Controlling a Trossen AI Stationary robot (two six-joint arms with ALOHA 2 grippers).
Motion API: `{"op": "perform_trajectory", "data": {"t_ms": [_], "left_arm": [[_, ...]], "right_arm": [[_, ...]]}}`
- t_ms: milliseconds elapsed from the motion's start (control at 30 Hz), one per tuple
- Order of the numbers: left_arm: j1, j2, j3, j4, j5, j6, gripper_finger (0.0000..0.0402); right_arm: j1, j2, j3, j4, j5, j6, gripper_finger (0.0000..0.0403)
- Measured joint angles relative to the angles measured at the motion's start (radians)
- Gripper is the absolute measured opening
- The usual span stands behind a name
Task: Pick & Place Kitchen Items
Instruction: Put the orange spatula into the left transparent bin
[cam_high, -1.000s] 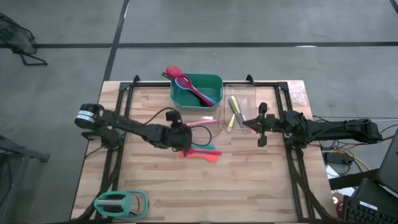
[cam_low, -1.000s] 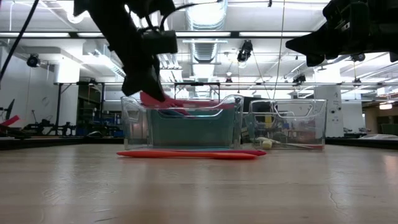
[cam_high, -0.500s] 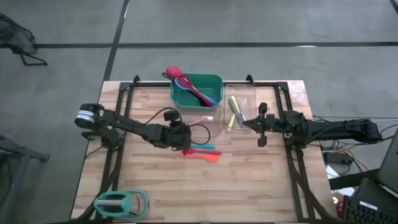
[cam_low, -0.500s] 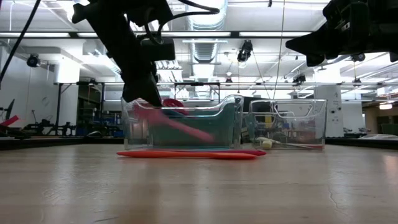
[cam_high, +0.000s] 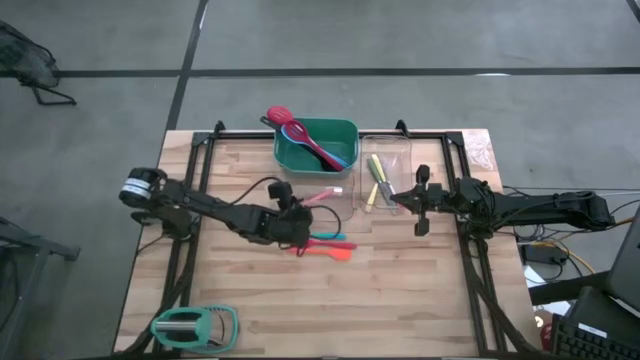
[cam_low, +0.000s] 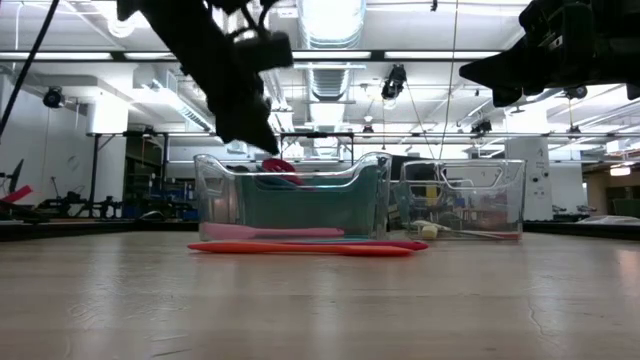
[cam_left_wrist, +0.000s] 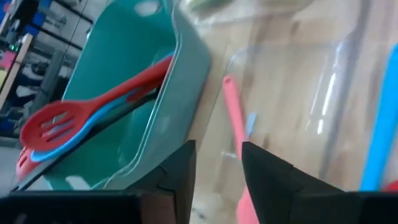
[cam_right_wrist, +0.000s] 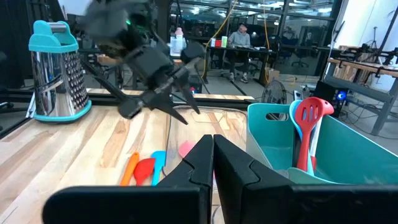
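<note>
Slim pink utensil (cam_high: 322, 195) flat in clear bin; left gripper (cam_high: 297, 222) parted, empty; right gripper (cam_high: 405, 202) closed.

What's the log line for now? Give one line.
left gripper: open, above table | pink utensil: in clear bin beside green bin | right gripper: shut, waiting by clear bin

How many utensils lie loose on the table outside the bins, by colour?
Pink utensil: 0
Blue utensil: 1
Red utensil: 1
Orange utensil: 1
Total: 3
</note>
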Motion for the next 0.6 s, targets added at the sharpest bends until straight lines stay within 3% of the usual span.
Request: {"op": "perform_trajectory", "data": {"t_ms": [267,367,500,600], "left_arm": [[-0.135,0.0,0.052,0.027,0.044,0.011,0.0168],[-0.175,0.0,0.041,0.149,0.166,0.05,0.0171],[-0.183,0.027,0.021,0.344,0.407,0.068,0.017],[-0.181,0.078,0.014,0.428,0.446,0.075,0.017]], "right_arm": [[0.0,0.0,0.0,0.0,0.0,0.0,0.0008],[0.0,0.0,0.0,0.0,0.0,0.0,0.0008],[0.0,0.0,0.0,0.0,0.0,0.0,0.0008],[0.0,0.0,0.0,0.0,0.0,0.0,0.0008]]}}
